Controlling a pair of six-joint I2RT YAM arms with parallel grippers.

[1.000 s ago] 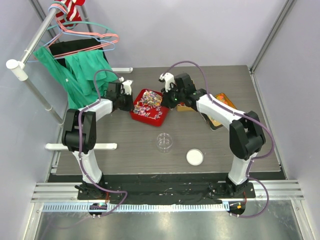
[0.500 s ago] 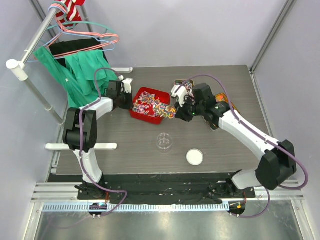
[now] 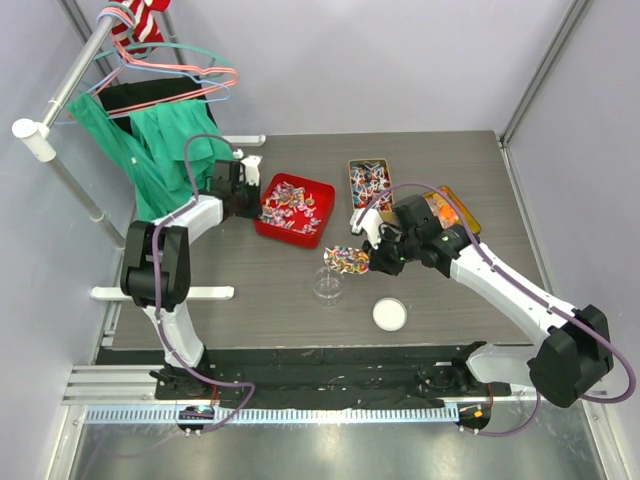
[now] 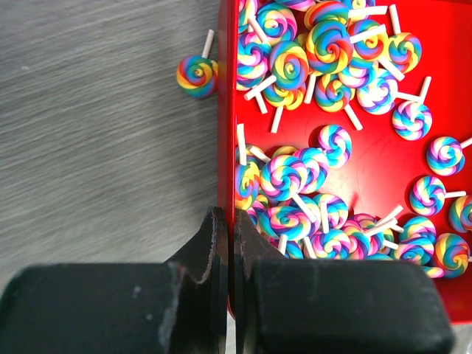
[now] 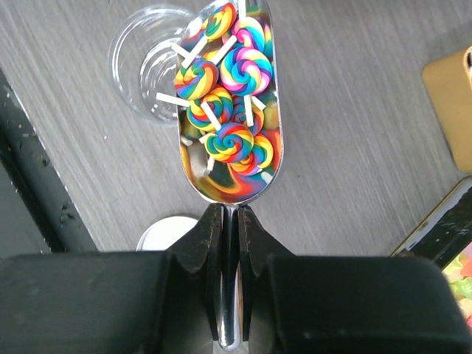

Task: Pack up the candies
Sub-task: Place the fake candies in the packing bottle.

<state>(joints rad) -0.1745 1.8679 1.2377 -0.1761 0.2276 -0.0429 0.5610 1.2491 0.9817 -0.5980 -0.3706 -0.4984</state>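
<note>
Rainbow swirl lollipop candies (image 4: 295, 66) fill a red tray (image 3: 290, 238) at the table's rear middle. My left gripper (image 4: 225, 221) is shut on the tray's left wall (image 4: 227, 110), one finger inside and one outside. One candy (image 4: 197, 76) lies on the table just outside that wall. My right gripper (image 5: 230, 214) is shut on the handle of a metal scoop (image 5: 221, 188) loaded with several candies (image 5: 228, 140). The scoop's tip hangs over the rim of a clear jar (image 5: 140, 59). From the top view the scoop (image 3: 347, 260) sits just behind the jar (image 3: 328, 285).
A white lid (image 3: 390, 314) lies near-right of the jar. An open tin (image 3: 369, 185) with more sweets stands right of the red tray, and an orange tin (image 3: 448, 212) lies behind the right arm. Green cloth (image 3: 165, 140) and hangers hang on a rail at rear left.
My right arm has carried the loaded scoop from the red tray toward the near side, to the jar. The left gripper stays on the tray wall.
</note>
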